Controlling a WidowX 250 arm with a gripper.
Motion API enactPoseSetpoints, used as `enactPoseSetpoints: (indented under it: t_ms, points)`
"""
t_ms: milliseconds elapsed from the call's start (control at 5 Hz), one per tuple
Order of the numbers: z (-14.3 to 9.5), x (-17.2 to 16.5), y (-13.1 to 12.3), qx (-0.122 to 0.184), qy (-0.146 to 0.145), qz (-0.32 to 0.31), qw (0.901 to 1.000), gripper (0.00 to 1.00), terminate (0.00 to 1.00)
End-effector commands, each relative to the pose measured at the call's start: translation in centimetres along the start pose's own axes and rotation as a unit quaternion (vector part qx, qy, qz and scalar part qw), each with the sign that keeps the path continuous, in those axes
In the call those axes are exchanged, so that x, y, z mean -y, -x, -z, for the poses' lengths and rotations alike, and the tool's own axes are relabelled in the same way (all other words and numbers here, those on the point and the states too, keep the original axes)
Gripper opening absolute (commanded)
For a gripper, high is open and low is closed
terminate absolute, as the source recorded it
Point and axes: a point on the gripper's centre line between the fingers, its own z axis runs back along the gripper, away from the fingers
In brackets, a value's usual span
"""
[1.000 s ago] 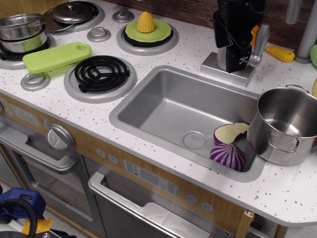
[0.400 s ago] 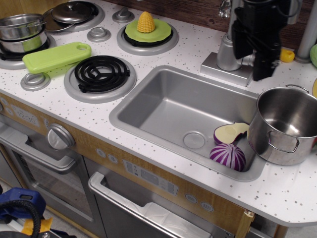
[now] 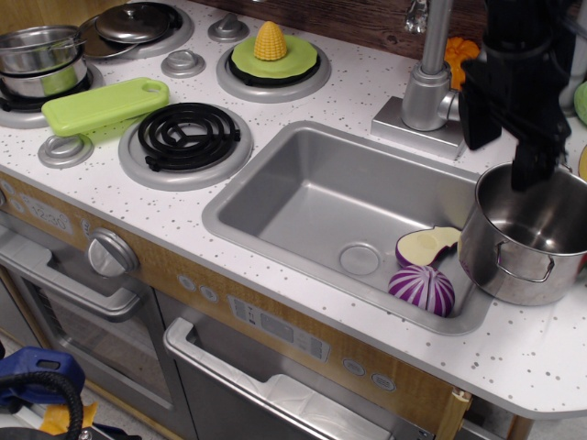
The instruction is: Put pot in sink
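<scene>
The shiny round steel pot (image 3: pixel 530 240) stands on the speckled white worktop (image 3: pixel 541 353) at the right edge of the smooth grey sink (image 3: pixel 312 197). The black pincer (image 3: pixel 514 119) hangs over its far rim, holding nothing; its opening cannot be judged.

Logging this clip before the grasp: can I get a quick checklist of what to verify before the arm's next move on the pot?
1. Pot upright on the counter right of the sink: ok.
2. Pot interior empty: ok.
3. Hand above the pot's back rim: ok.
4. Hand open: cannot tell, dark and blurred.
5. Sink floor free for the pot: not ok at the right end, purple onion half and slice lie there; left part bare.
6. Faucet apart from the hand: ok.
</scene>
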Motion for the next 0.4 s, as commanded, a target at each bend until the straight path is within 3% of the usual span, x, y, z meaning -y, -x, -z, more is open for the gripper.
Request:
enactPoseSetpoints:
  t_ms: [0, 200]
  points:
    - [-0.91, 0.4, -0.49, 0.055, -0.005, -0.01, 0.9984, 1.0, 0.0]
    - [-0.46, 0.11, -0.26, 0.059, -0.003, -0.01, 0.9982, 0.0, 0.0]
